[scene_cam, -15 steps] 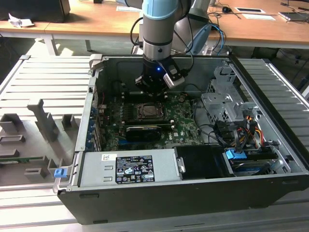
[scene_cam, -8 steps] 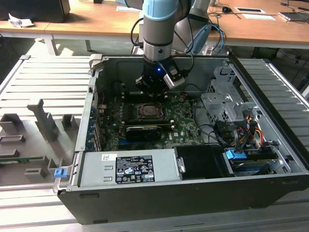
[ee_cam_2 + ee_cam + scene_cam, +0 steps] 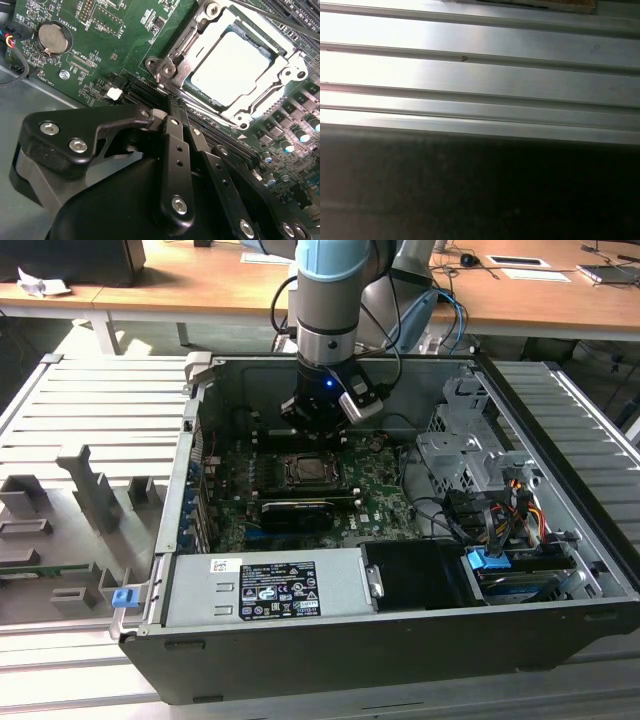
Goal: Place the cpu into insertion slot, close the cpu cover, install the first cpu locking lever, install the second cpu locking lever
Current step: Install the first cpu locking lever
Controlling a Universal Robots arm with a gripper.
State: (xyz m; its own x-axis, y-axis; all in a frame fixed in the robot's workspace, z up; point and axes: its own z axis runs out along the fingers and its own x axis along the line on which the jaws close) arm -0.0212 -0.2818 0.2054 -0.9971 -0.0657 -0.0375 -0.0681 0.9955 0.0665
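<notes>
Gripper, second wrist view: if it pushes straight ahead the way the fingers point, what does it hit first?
Probably the cpu cover's near edge, closed over the cpu; gripper looks shut, depth unclear.

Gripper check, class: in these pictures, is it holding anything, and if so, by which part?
Nothing is held. In the second wrist view the gripper has its fingers together with nothing between them, beside the cpu cover, which lies over the cpu.

Nothing legible: tiny print on the white rectangular sticker [image 3: 265,590] at the case's six o'clock, and white lettering on the green circuit board [image 3: 100,30].
</notes>
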